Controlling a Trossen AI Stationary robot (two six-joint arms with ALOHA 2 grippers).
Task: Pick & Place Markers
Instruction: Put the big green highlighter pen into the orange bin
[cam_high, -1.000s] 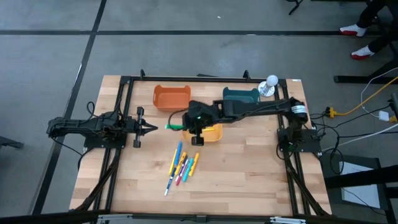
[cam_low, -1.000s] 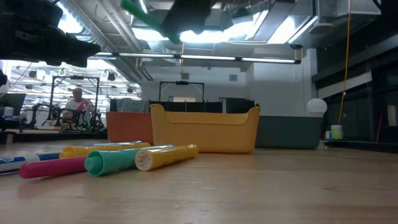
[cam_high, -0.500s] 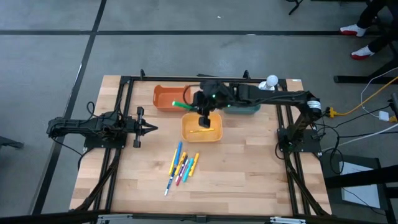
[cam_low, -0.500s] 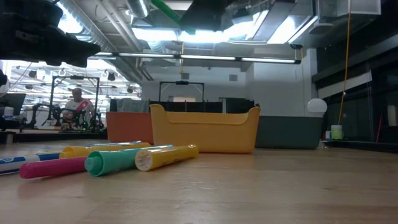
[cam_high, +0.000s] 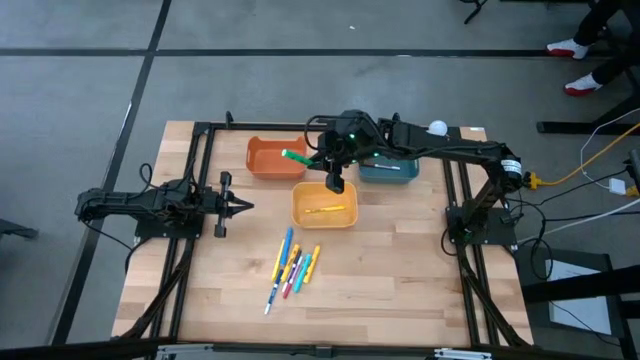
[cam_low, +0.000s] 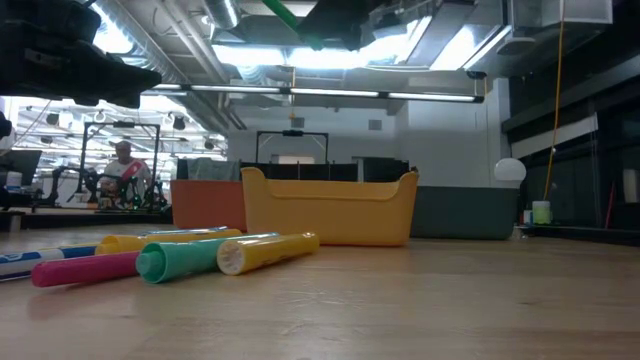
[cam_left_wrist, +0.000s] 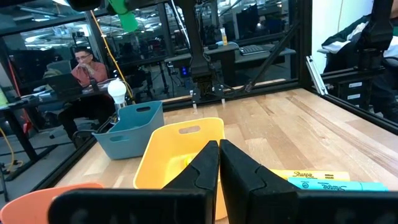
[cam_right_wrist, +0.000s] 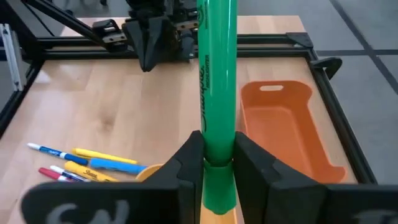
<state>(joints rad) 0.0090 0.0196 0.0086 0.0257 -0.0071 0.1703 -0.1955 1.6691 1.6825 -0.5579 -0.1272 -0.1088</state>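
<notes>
While your right gripper (cam_right_wrist: 212, 163) hangs in the air between the orange bin (cam_high: 274, 157) and the teal bin (cam_high: 389, 170), just behind the yellow bin (cam_high: 324, 205), its two fingers are clamped on the green marker (cam_right_wrist: 217, 81). You can see the marker pinched low on its barrel, with most of its length jutting out beyond the fingertips toward the orange bin. One yellow marker (cam_high: 326, 210) lies inside the yellow bin. Another marker lies in the teal bin, and your remaining markers (cam_high: 291, 267) sit clustered on the table (cam_high: 400, 270) in front of the yellow bin. Your left gripper (cam_high: 243, 206) waits at the table's left side, fingers together.
</notes>
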